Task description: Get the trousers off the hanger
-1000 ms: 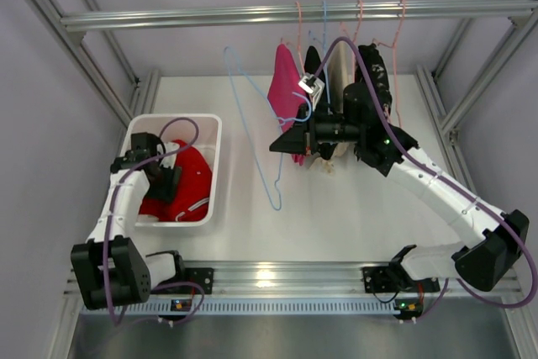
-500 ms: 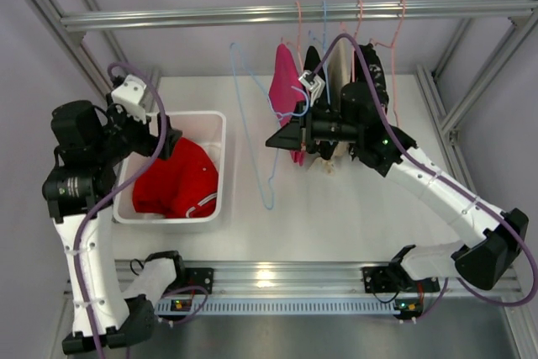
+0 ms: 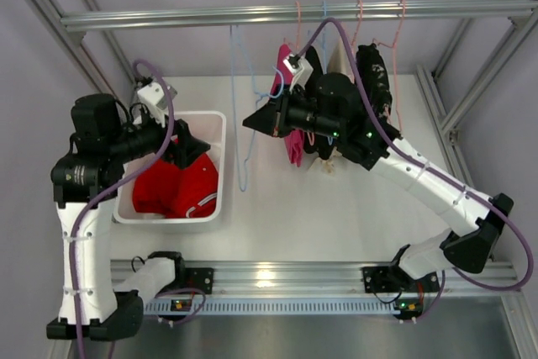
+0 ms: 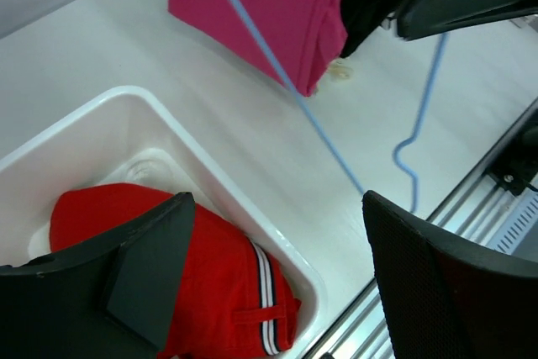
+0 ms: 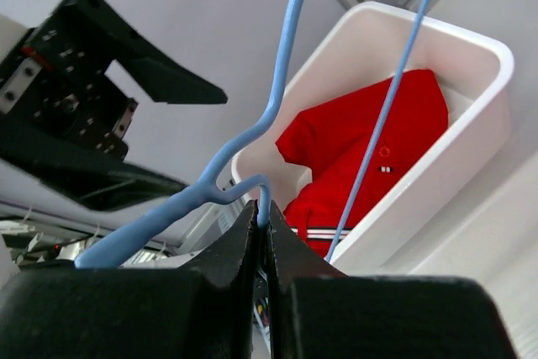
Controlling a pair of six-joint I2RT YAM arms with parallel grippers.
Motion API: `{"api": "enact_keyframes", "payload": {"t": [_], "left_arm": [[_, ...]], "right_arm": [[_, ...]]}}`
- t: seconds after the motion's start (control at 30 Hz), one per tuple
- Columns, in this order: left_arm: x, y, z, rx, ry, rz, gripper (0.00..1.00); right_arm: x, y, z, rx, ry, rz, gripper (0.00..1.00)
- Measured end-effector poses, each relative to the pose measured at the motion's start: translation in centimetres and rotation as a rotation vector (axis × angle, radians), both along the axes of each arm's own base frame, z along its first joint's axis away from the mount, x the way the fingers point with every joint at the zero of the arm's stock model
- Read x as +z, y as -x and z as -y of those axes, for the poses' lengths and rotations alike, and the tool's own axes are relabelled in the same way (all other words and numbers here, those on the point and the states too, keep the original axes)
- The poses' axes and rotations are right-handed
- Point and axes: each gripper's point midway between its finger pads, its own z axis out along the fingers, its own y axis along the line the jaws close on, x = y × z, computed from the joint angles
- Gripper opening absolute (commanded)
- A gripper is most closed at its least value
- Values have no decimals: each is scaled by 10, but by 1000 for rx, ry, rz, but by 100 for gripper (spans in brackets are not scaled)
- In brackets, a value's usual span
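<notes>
The bright red trousers (image 3: 181,184) lie bunched in a white bin (image 3: 212,120), their striped trim showing in the left wrist view (image 4: 218,292). The bare light-blue wire hanger (image 3: 238,107) hangs free of them, right of the bin. My right gripper (image 3: 255,121) is shut on the hanger's wire; in the right wrist view (image 5: 265,223) the wire (image 5: 286,48) is pinched between the jaws, with the trousers (image 5: 370,145) in the bin beyond. My left gripper (image 3: 190,149) is open and empty, raised above the bin's right side (image 4: 277,208). The hanger (image 4: 319,128) crosses the left wrist view.
A metal rail (image 3: 252,16) runs across the back with pink hangers, a pink garment (image 3: 286,94) and a black garment (image 3: 374,81) hanging from it. The pink garment (image 4: 252,6) also shows in the left wrist view. Frame posts stand at both sides.
My left arm has risen out of the bin, leaving the trousers in it. My right gripper has carried the hanger left and up towards the rail.
</notes>
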Motion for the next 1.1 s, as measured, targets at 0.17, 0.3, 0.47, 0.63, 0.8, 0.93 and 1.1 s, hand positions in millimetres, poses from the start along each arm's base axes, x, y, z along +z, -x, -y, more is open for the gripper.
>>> {"api": "enact_keyframes", "payload": {"t": [0.17,0.3,0.47,0.63,0.8,0.93,1.1], "left_arm": [[1,15,38,-137,-7,3,84],[-5,28,76,-246,-21,0,79],[-23,27,107,-256,-59,-14,70],[-29,4,113,-150,-93,7,63],[-31,-14,115,-63,-100,13,46],[-34,-23,116,-21,-102,3,34],[-37,-22,120,-17,-85,-17,0]], "right_arm": [[-15,-10,-8,-48,38,-30,0],[-27,-18,-13,-72,66,-55,0],[-25,-22,-16,-79,65,-60,0],[-19,-22,-16,-79,51,-58,0],[-19,-21,-17,-75,47,-65,0],[-19,-20,-17,-74,45,-68,0],[-17,-20,-16,-77,40,-69,0]]}}
